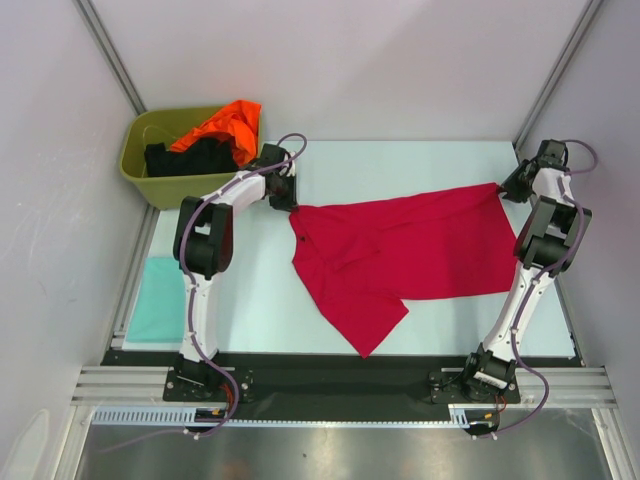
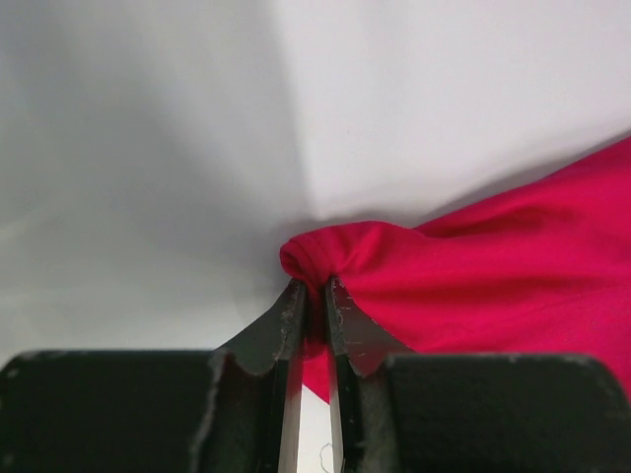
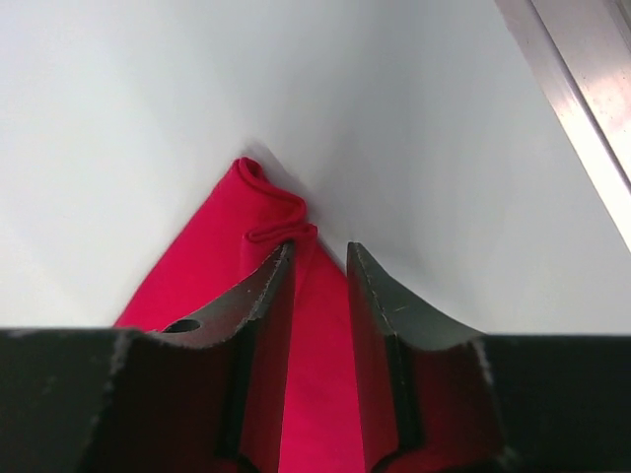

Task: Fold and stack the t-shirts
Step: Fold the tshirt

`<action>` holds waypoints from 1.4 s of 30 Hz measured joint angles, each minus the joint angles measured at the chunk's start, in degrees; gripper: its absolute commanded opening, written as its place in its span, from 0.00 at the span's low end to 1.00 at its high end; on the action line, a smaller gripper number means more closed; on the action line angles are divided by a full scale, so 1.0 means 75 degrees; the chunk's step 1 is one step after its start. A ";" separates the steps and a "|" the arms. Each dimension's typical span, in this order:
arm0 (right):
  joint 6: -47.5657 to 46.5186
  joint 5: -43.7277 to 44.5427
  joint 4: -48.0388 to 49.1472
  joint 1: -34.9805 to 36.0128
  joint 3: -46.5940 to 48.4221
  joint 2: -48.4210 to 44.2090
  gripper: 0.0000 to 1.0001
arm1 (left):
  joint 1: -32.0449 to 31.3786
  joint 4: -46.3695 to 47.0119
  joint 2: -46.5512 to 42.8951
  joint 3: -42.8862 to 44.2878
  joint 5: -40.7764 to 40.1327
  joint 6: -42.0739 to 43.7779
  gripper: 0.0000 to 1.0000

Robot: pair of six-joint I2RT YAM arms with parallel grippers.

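Crimson t-shirt (image 1: 400, 250) lies across the tabletop (image 1: 250, 300), its long axis running left to right between both arms. Left gripper (image 2: 314, 288) pinches a bunched far-left corner. The right gripper (image 3: 320, 254) stands narrowly parted over the far-right corner, cloth between its jaws, seemingly loose. No writing is legible.

The crimson t-shirt (image 1: 420, 250) is soft matt cloth, the olive tub (image 1: 160, 188) smooth plastic, the pale table (image 1: 250, 300) smooth and matt.
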 measured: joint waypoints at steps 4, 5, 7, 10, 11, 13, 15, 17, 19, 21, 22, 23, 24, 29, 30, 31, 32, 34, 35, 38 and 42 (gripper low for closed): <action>-0.0029 -0.0087 0.0055 0.0006 0.0140 0.0178 0.32 | 0.0000 0.0000 0.0003 0.0003 0.0035 0.0000 0.16; -0.0050 -0.0108 0.0067 0.0009 0.0149 0.0187 0.31 | 0.0000 0.0000 0.0003 0.0003 0.0041 0.0000 0.16; -0.0082 -0.0189 0.0114 0.0015 0.0169 0.0219 0.32 | 0.0000 0.0000 0.0003 0.0003 0.0047 0.0000 0.16; -0.0119 -0.0259 0.0189 0.0032 0.0169 0.0230 0.33 | 0.0000 0.0000 0.0006 0.0003 0.0050 0.0000 0.16; -0.0131 -0.0280 0.0221 0.0032 0.0169 0.0230 0.34 | 0.0000 0.0000 0.0006 0.0003 0.0050 0.0000 0.16; -0.0137 -0.0329 0.0297 0.0032 0.0163 0.0230 0.34 | 0.0000 0.0000 0.0006 0.0003 0.0050 0.0000 0.16; -0.0137 -0.0382 0.0338 0.0038 0.0163 0.0233 0.33 | 0.0000 0.0000 0.0006 0.0003 0.0050 0.0000 0.16; -0.0134 -0.0431 0.0373 0.0041 0.0163 0.0245 0.31 | 0.0000 0.0000 0.0006 0.0003 0.0052 0.0000 0.16; -0.0134 -0.0460 0.0402 0.0044 0.0163 0.0259 0.28 | 0.0000 0.0000 0.0006 0.0003 0.0052 0.0000 0.16; -0.0119 -0.0493 0.0428 0.0044 0.0163 0.0274 0.23 | 0.0000 0.0000 0.0006 0.0003 0.0055 0.0000 0.16; -0.0090 -0.0525 0.0449 0.0044 0.0163 0.0283 0.20 | 0.0000 0.0000 0.0006 0.0003 0.0052 0.0000 0.16; -0.0073 -0.0554 0.0472 0.0041 0.0163 0.0291 0.12 | 0.0000 0.0000 0.0006 0.0003 0.0055 0.0000 0.16; -0.0052 -0.0586 0.0484 0.0038 0.0163 0.0303 0.08 | 0.0000 0.0000 0.0009 0.0003 0.0055 0.0000 0.16; -0.0047 -0.0551 0.0347 0.0038 0.0274 0.0303 0.00 | 0.0000 0.0000 0.0009 0.0003 0.0061 0.0000 0.16; -0.0047 -0.0490 0.0236 0.0038 0.0338 0.0303 0.00 | 0.0000 0.0000 0.0012 0.0003 0.0061 0.0000 0.15; -0.0047 -0.0411 0.0131 0.0044 0.0402 0.0303 0.00 | 0.0000 0.0000 0.0012 0.0003 0.0064 0.0000 0.14; -0.0047 -0.0358 0.0064 0.0047 0.0434 0.0294 0.00 | 0.0000 0.0000 0.0012 0.0006 0.0061 0.0000 0.13; -0.0047 -0.0198 -0.0128 0.0055 0.0437 0.0245 0.00 | 0.0000 -0.0012 0.0012 0.0020 0.0061 0.0000 0.11; -0.0052 -0.0108 -0.0256 0.0055 0.0437 0.0213 0.00 | 0.0000 -0.0029 0.0015 0.0029 0.0061 0.0000 0.10; -0.0064 0.0169 -0.0609 0.0061 0.0286 -0.0020 0.00 | 0.0003 -0.0050 0.0017 0.0047 0.0058 0.0000 0.07; -0.0073 0.0428 -0.0935 0.0044 -0.0134 -0.0545 0.00 | 0.0003 -0.0052 0.0017 0.0047 0.0058 0.0000 0.02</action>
